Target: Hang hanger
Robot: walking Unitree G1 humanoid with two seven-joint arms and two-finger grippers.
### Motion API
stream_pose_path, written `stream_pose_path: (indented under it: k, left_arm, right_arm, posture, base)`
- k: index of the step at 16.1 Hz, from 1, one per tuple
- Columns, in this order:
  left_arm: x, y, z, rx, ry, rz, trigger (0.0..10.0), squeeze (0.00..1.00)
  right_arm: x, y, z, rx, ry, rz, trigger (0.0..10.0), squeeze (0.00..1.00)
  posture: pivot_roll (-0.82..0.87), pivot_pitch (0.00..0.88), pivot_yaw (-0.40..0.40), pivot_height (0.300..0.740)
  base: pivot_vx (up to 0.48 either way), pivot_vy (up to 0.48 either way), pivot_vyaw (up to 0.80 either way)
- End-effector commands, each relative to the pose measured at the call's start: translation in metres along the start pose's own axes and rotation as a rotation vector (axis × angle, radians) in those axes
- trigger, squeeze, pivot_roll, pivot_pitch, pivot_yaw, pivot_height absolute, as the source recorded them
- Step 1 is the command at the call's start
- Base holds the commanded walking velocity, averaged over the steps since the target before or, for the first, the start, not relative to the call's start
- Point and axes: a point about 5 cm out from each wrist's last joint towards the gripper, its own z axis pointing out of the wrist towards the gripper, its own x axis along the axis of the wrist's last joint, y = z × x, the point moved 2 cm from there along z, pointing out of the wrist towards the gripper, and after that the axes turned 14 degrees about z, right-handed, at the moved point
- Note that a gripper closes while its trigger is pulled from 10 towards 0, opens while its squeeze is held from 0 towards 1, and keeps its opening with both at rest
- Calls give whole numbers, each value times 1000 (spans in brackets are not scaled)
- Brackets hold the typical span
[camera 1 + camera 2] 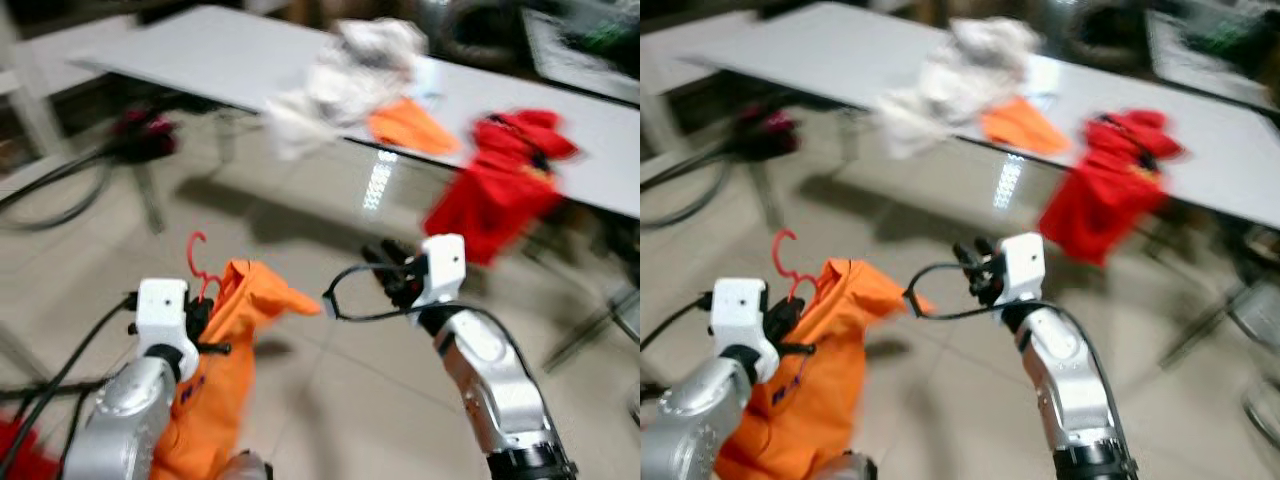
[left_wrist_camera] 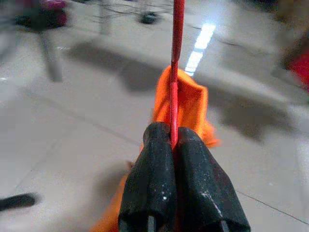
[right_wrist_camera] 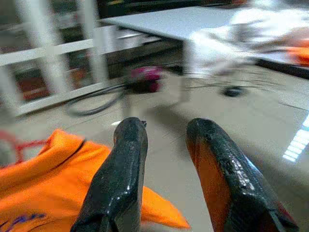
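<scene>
A red hanger (image 1: 198, 264) carries an orange garment (image 1: 215, 380) that hangs down over the floor. My left gripper (image 1: 198, 312) is shut on the hanger's red neck; in the left wrist view its two fingertips (image 2: 159, 145) clamp the red hanger (image 2: 174, 87) with the orange garment (image 2: 189, 104) just beyond. The hook curls up above the gripper. My right gripper (image 1: 385, 262) is raised to the right of the garment, apart from it. In the right wrist view its fingers (image 3: 123, 159) stand open with nothing between them, the orange garment (image 3: 43, 174) beside them.
A long grey table (image 1: 200, 50) runs across the back. On it lie a white cloth heap (image 1: 340, 75), an orange cloth (image 1: 410, 125) and a red garment (image 1: 505, 180) drooping over the edge. Black cables (image 1: 60, 185) trail on the tiled floor at left.
</scene>
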Motion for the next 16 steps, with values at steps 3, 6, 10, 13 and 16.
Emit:
stream_pose_path:
  k: [3,6,10,13,16]
  left_arm:
    - [30,-15,-1,159,127,88,10000,0]
    - [28,-11,-5,157,157,81,10000,0]
    - [36,-18,-5,222,188,100,10000,0]
    - [36,-18,-5,176,198,139,10000,0]
    - [34,-18,-13,184,207,162,10000,0]
  right_arm:
    - [0,-2,-1,35,-12,-50,10000,0]
    - [-3,3,-3,4,-4,-41,10000,0]
    - [5,2,-1,49,4,-32,10000,0]
    - [8,6,-3,7,49,61,10000,0]
    - [-6,15,-16,-28,-3,45,10000,0]
  posture:
    - [153,0,-86,740]
    - [133,0,-73,740]
    - [121,0,-70,740]
    - [135,0,-30,740]
    - [144,0,-43,740]
  base:
    - [0,0,800]
    - [0,0,800]
    - [0,0,800]
    - [0,0,800]
    - [0,0,800]
